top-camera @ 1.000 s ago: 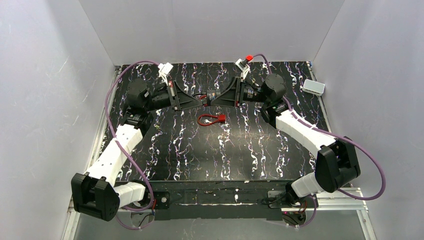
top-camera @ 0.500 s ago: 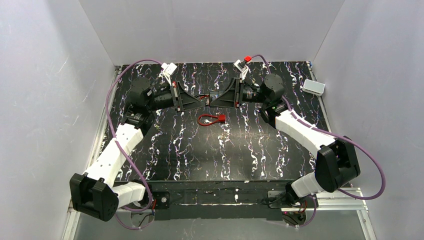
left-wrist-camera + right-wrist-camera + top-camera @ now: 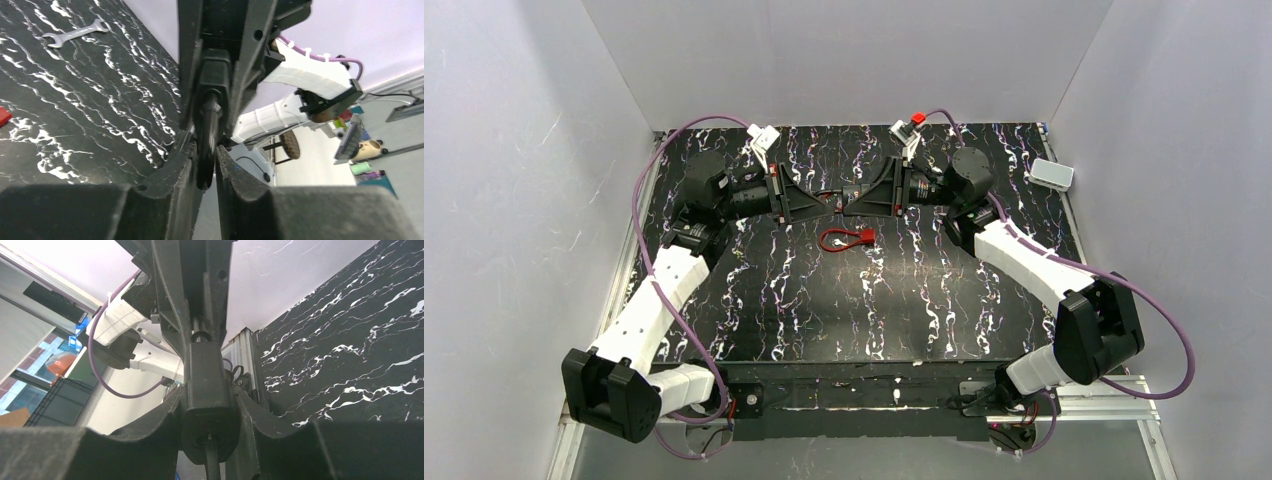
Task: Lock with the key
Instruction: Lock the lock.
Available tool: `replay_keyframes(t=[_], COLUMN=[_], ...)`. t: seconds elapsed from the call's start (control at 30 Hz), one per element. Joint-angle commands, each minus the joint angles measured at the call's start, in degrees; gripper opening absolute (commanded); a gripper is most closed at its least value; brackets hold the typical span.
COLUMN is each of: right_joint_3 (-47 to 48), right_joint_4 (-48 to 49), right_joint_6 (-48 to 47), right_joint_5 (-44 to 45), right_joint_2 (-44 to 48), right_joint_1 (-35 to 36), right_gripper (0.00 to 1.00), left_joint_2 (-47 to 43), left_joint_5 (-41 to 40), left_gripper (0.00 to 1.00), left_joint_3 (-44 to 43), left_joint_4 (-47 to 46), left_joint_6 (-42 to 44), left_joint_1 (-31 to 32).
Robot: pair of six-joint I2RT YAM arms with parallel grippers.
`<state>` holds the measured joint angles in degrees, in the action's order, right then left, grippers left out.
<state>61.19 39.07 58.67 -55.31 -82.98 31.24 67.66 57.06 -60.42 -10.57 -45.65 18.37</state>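
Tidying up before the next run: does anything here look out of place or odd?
A small spanner lies loose on the table, unrelated to the locking. A red cable loop lies unheld mid-table. Nothing looks spilled or broken.

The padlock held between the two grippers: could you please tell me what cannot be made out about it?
Keyhole: top external view, hidden between left gripper and right gripper.
Key blade: left wrist view, edge-on, its tip lost against the padlock.
Locked or not: no view shows it.
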Motion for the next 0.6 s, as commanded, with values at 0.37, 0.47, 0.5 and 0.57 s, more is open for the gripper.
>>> replay_keyframes(t=[0.37, 0.47, 0.5, 0.57], right_joint_3=[1.2, 0.8, 0.6, 0.5], right_joint_4=[15.3, 15.6, 15.7, 15.7], right_joint_6=[7.5, 7.5, 7.5, 7.5], right_joint_5=[-0.7, -0.6, -0.5, -0.5], right_joint_2=[0.9, 1.1, 1.2, 1.4], right_joint_1=[0.3, 0.3, 0.3, 0.3], right_gripper=[0.01, 0.01, 0.01, 0.01], left_joint_2=[-3.7, -3.7, -3.7, -3.7], left_joint_5=[3.9, 4.7, 4.9, 5.2], left_gripper=[0.39, 0.36, 0.34, 0.29], left_joint_3=[-1.7, -1.1, -0.9, -0.4], left_joint_4=[3.9, 0.5, -0.6, -2.6], left_joint_6=[4.2, 1.5, 0.6, -0.8], left_joint_1=[-3.2, -3.2, -3.2, -3.2])
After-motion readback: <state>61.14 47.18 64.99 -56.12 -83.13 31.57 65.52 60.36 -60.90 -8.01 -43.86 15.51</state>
